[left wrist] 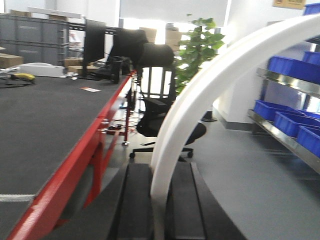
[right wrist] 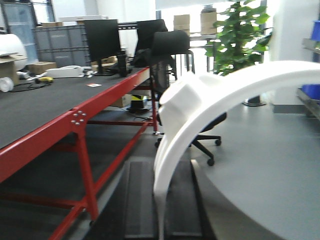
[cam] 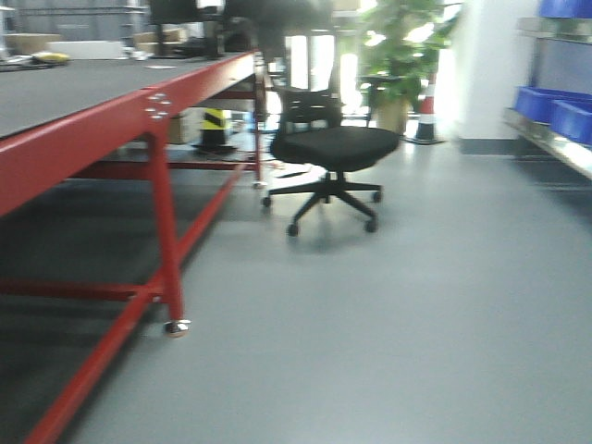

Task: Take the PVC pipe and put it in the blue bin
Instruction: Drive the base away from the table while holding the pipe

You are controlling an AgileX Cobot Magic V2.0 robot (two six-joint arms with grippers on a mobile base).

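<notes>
In the left wrist view a white curved PVC pipe [left wrist: 210,85] arches up and to the right from between two black fingers [left wrist: 136,205]. My left gripper [left wrist: 161,172] is shut on its lower end. The right wrist view shows a white curved PVC pipe [right wrist: 200,105] with a thicker socket part, and my right gripper [right wrist: 160,167] is shut on it low down. Blue bins [left wrist: 290,67] sit on metal shelves at the right, also seen in the front view as blue bins [cam: 546,100]. Neither gripper appears in the front view.
A long red-framed table [cam: 92,148] with a dark top runs along the left. A black office chair [cam: 333,148] stands on the grey floor ahead. Behind it are a potted plant [cam: 402,46] and a traffic cone [cam: 426,111].
</notes>
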